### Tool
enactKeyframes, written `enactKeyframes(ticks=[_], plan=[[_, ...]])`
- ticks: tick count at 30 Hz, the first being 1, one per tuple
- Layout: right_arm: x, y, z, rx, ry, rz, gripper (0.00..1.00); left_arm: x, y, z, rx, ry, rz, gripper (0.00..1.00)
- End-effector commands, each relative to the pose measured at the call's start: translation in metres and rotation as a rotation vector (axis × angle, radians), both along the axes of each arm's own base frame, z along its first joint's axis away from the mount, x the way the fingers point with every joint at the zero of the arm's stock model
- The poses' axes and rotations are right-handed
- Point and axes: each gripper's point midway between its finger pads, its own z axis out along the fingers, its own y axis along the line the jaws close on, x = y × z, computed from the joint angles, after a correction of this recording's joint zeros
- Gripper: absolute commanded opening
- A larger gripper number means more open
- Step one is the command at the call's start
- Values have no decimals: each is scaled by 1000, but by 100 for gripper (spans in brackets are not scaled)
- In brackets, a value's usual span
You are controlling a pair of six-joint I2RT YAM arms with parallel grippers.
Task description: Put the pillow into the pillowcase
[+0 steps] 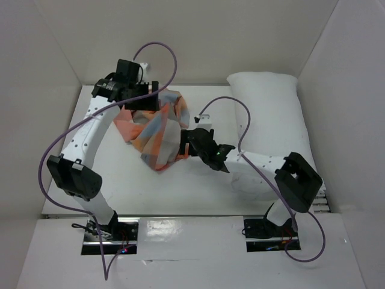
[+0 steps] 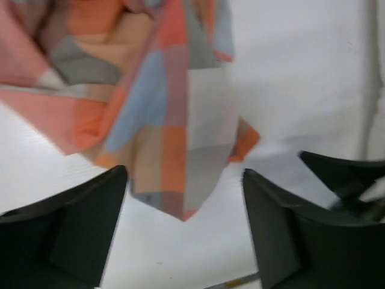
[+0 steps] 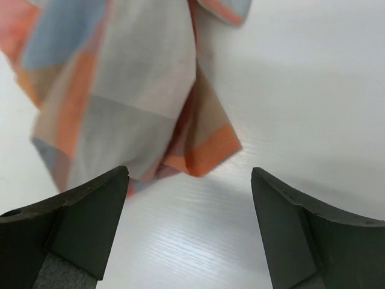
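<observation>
Currently left gripper (image 2: 183, 176) and right gripper (image 3: 190, 174) gape beside the pillowcase (image 1: 159, 131) (crumpled).

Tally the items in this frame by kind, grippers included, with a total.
pillow: 1
pillowcase: 1
grippers: 2, the left gripper and the right gripper, both open
Total: 4

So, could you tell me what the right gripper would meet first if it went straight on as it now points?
Most likely the pillowcase, bunched just ahead of the open right gripper, though depth is hard to judge.
</observation>
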Motion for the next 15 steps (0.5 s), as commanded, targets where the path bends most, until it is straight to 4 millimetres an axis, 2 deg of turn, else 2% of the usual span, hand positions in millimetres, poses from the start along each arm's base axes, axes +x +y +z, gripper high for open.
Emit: enactKeyframes(ticks=[1,2,3,4,5,6,7,8,9,10,11,12,13,14,15], plan=[[7,-1,54,12,-105,45,89,-6,66,66,97,-202,226,85],[9,2,61,-5,-120,70,88,-17,78,67,95,-212,288,74],[7,3,66,-7,-123,94,86,-23,84,66,83,-216,322,38],[10,5,72,-14,-137,118,83,-37,86,57,36,-201,352,23],[10,4,69,-22,-127,136,80,-38,79,37,16,-155,329,11],[13,6,79,1,-129,148,75,-51,72,38,-27,-170,293,1],[14,6,75,-11,-102,171,70,-58,59,25,-63,-150,238,0],[19,5,75,6,-72,194,61,-68,46,-15,-86,-88,195,0],[27,8,88,22,-73,197,48,-78,34,-30,-120,-56,156,1],[28,6,74,-10,-15,204,41,-88,24,-46,-123,-24,135,8],[37,1,76,-2,1,183,36,-106,20,-77,-132,68,146,25],[42,10,89,36,-1,215,38,-107,12,-87,-147,72,143,37],[48,13,79,21,30,229,43,-116,2,-93,-155,68,131,57],[55,17,81,27,39,233,48,-130,3,-121,-148,114,149,74],[68,29,106,60,3,261,55,-134,-3,-128,-192,125,184,85]])
